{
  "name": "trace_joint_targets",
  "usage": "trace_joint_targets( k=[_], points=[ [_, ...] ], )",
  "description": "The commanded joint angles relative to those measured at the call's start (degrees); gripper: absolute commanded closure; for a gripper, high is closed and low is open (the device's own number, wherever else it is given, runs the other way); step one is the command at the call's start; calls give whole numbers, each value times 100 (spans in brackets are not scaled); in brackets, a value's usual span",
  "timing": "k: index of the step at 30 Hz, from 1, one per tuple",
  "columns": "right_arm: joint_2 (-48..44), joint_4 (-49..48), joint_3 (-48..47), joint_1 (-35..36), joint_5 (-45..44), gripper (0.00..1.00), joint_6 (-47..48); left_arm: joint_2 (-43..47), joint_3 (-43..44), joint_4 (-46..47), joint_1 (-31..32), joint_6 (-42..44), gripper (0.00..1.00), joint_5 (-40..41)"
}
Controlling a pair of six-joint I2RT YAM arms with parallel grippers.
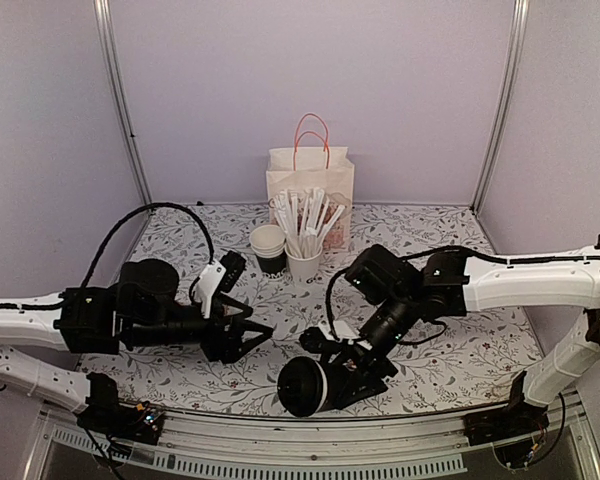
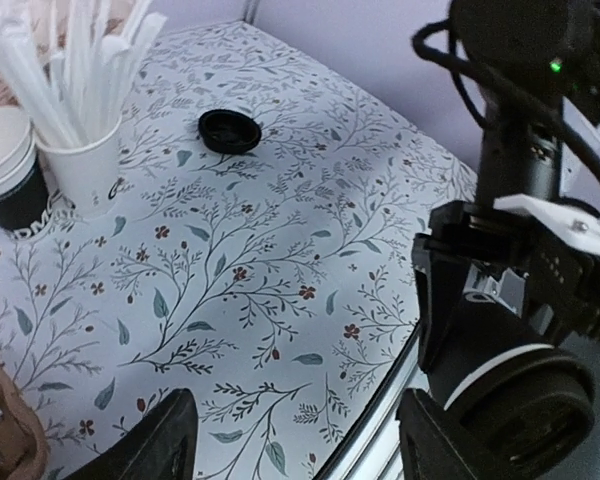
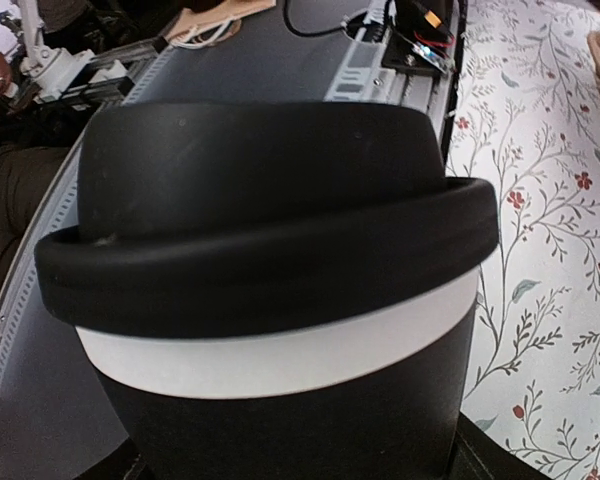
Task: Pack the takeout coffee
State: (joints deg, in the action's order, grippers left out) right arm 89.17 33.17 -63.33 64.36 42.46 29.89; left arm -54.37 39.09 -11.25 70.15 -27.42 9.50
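Coffee (image 1: 300, 388) lies clamped in right gripper (image 1: 328, 374) at six o'clock; only left wrist shows loose lid (image 2: 228, 130), left gripper (image 2: 295, 442) gaping empty.

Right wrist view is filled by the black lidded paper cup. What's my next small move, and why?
Probably raise the right gripper and turn the black lidded paper cup upright: it hangs tilted over the table's near edge, while the pale paper bag with orange handles stands far back.
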Motion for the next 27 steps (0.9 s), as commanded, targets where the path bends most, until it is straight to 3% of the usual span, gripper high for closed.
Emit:
trace_joint_targets(
  k=[1,5,14,27],
  points=[
    [-490,330,26,-268,1145,28,564,-200,833,-453,341,1601,29,-639],
    [-582,673,-52,-359,1379,28,753,-381,1321,-648,799,2534,27,-530],
    [-418,1024,-378,-712,2158,29,885,-1559,2775,-1436,1505,3668,28,80],
    [-351,1007,-405,-846,2354,30,949,-1799,3447,-2048,1777,3450,28,38]
  ],
)
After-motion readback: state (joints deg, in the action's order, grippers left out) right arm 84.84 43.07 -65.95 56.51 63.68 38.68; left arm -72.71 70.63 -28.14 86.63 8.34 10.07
